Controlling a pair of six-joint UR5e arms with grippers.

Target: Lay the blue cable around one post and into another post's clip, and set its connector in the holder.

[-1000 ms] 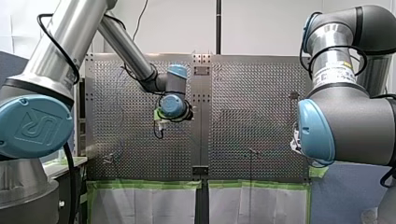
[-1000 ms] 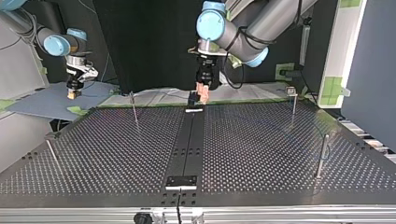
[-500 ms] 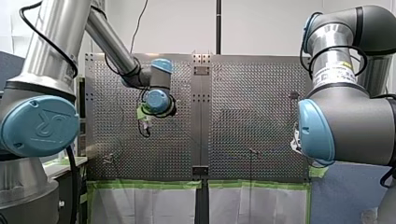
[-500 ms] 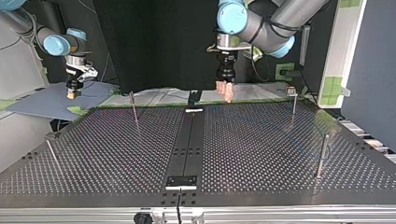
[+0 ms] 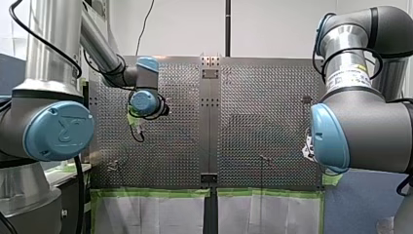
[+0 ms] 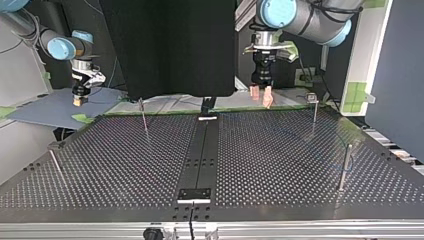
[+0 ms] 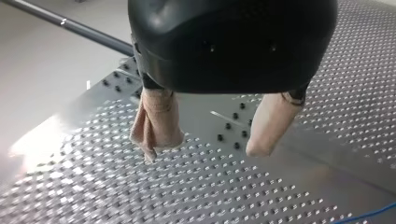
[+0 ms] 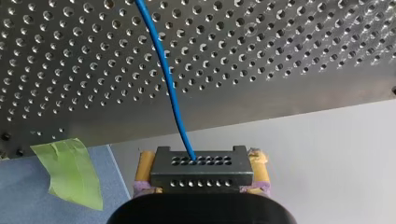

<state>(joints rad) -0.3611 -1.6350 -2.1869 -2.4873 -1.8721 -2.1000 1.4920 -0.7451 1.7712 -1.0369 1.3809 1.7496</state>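
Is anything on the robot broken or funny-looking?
One thing: on my left hand, one finger's beige pad looks crumpled and frayed at its tip, while the other pad is smooth. Nothing else stands out.

1. My left arm (image 5: 145, 100) has swung toward the front view's left, away from the centre strip (image 5: 210, 117) and out over the left panel of the perforated table (image 5: 175, 146).
2. In the top view, my left gripper (image 6: 261, 97) has travelled right, nearer the far right post (image 6: 314, 112).
3. Its beige pads (image 6: 255, 92), close together 1 s ago, now show a clear gap.
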